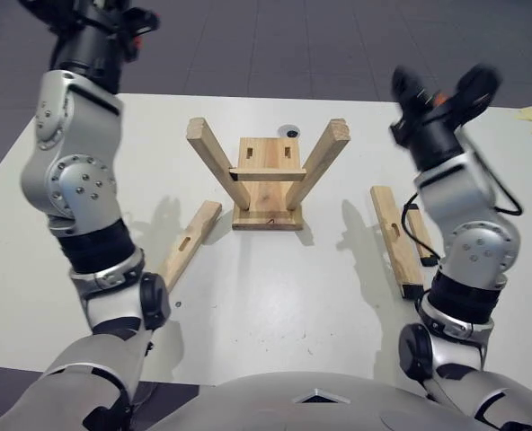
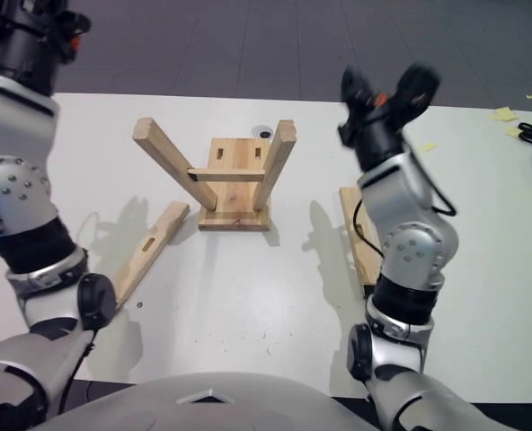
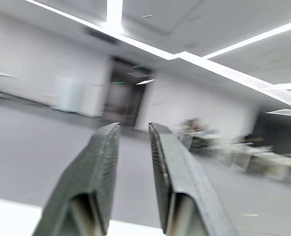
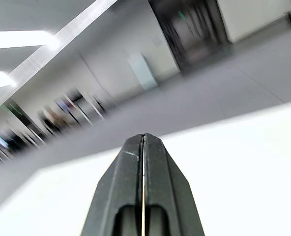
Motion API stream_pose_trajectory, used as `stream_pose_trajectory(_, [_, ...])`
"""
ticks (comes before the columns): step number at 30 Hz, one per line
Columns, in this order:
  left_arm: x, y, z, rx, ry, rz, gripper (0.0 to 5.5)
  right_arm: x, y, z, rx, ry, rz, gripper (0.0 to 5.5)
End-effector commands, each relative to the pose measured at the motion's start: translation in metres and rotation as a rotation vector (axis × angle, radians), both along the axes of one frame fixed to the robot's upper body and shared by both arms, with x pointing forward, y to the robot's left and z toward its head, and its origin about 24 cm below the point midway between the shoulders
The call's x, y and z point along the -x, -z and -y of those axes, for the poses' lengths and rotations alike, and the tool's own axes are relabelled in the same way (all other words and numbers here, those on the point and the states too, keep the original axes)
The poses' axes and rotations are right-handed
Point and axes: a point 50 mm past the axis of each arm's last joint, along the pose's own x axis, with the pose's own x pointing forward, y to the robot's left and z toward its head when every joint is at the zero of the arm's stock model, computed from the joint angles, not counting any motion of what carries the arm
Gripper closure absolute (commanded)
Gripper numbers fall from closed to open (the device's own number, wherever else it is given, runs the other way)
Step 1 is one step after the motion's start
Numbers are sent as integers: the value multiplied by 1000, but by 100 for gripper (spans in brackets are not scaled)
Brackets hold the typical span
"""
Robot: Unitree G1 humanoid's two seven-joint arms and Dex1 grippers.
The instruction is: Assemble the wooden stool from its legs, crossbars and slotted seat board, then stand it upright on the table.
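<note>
The half-built stool (image 1: 266,193) is lying upside down mid-table, its pale slotted seat board (image 1: 268,215) resting flat so two square-cut legs (image 1: 214,162) are splaying upward, tied by a crossbar (image 1: 268,174). This is probably keeping the free slots reachable. A loose leg (image 1: 191,235) and more bare-wood sticks (image 1: 392,233) are waiting either side on the smooth white table (image 1: 275,296). Both arms are hanging raised. The left gripper (image 3: 134,129) is showing a narrow, empty gap, and the right gripper (image 4: 143,137) is pressing its fingers together on nothing.

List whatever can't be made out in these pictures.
Right hand: blurred in both eye views.
Loose leg on the right: right eye view, partly hidden behind the right arm.
Dark strip beside it: left eye view, partly behind the arm.
Round thing behind the seat board: too small to identify.
</note>
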Motion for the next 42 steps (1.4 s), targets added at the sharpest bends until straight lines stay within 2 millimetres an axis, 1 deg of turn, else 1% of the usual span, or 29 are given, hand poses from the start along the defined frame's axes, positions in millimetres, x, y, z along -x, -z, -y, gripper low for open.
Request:
stream_pose_trajectory(1, [-2, 18, -13, -33, -82, -60, 373, 33, 18, -52, 53, -470, -57, 550])
stream_pose_trajectory(2, [0, 21, -16, -38, -88, -67, 353, 48, 6, -59, -5, -617, 10, 550])
stream_pose_trajectory(3, [2, 23, -22, -58, -112, -75, 335, 61, -7, -62, -75, -741, 79, 550])
stream_pose_trajectory(4, [5, 26, -29, -60, -130, -84, 321, 71, -15, -61, -122, -822, 113, 550])
stream_pose_trajectory(5, [7, 28, -36, -68, -154, -91, 303, 76, -18, -58, -126, -864, 120, 550])
stream_pose_trajectory(7, [12, 29, -50, -85, -187, -97, 265, 70, -11, -46, -26, -821, 95, 550])
stream_pose_trajectory(10, [22, 23, -70, -123, -228, -89, 209, 60, -8, -31, 48, -735, 96, 550])
stream_pose_trajectory(11, [26, 18, -78, -130, -236, -73, 187, 57, -6, -29, 75, -698, 100, 530])
stream_pose_trajectory(12, [29, 13, -81, -106, -200, -46, 167, 55, -4, -28, 89, -672, 103, 517])
stream_pose_trajectory(13, [34, 10, -79, -68, -92, -36, 151, 53, -2, -28, 94, -642, 100, 502])
stream_pose_trajectory(14, [42, 12, -70, -34, 98, -48, 131, 52, 0, -28, 96, -615, 105, 483])
stream_pose_trajectory(15, [53, 15, -61, -18, 300, -63, 117, 52, 0, -28, 77, -589, 106, 470])
stream_pose_trajectory(16, [64, 21, -55, 12, 472, -96, 100, 53, 1, -27, 56, -565, 105, 453])
stream_pose_trajectory(17, [76, 26, -54, 44, 597, -123, 83, 53, 1, -25, 47, -547, 104, 437])
stream_pose_trajectory(19, [94, 31, -59, 127, 731, -158, 48, 54, 4, -18, 53, -515, 95, 404])
stream_pose_trajectory(20, [104, 31, -56, 129, 811, -166, 35, 54, 6, -14, 58, -495, 88, 391])
stream_pose_trajectory(21, [113, 32, -48, 120, 889, -187, 17, 54, 7, -10, 55, -476, 83, 373])
stream_pose_trajectory(22, [120, 34, -40, 101, 956, -219, 10, 54, 7, -7, 51, -459, 77, 355])
stream_pose_trajectory(25, [135, 40, -20, 73, 1098, -294, 10, 53, 11, -1, 52, -419, 54, 299])
stream_pose_trajectory(26, [139, 40, -13, 62, 1140, -306, 10, 53, 12, -1, 51, -415, 48, 289])
stream_pose_trajectory(28, [145, 42, 1, -8, 1210, -358, 10, 53, 13, -1, 38, -413, 40, 253])
stream_pose_trajectory(29, [146, 44, 6, -43, 1222, -390, 10, 54, 13, -1, 35, -415, 38, 237])
stream_pose_trajectory(31, [137, 47, 12, -153, 1161, -430, 10, 54, 12, -3, 27, -420, 41, 198])
stream_pose_trajectory(34, [107, 53, 16, -395, 935, -402, 10, 54, 10, -6, 20, -432, 53, 150])
stream_pose_trajectory(35, [99, 56, 20, -493, 887, -380, 10, 53, 9, -7, 20, -438, 56, 133])
stream_pose_trajectory(38, [80, 56, 27, -631, 813, -289, 10, 51, 12, -12, 42, -457, 52, 79])
stream_pose_trajectory(41, [59, 58, 20, -763, 731, -247, 10, 49, 13, -14, 62, -471, 50, 25])
stream_pose_trajectory(42, [49, 59, 17, -802, 694, -235, 10, 48, 13, -16, 69, -477, 53, 15])
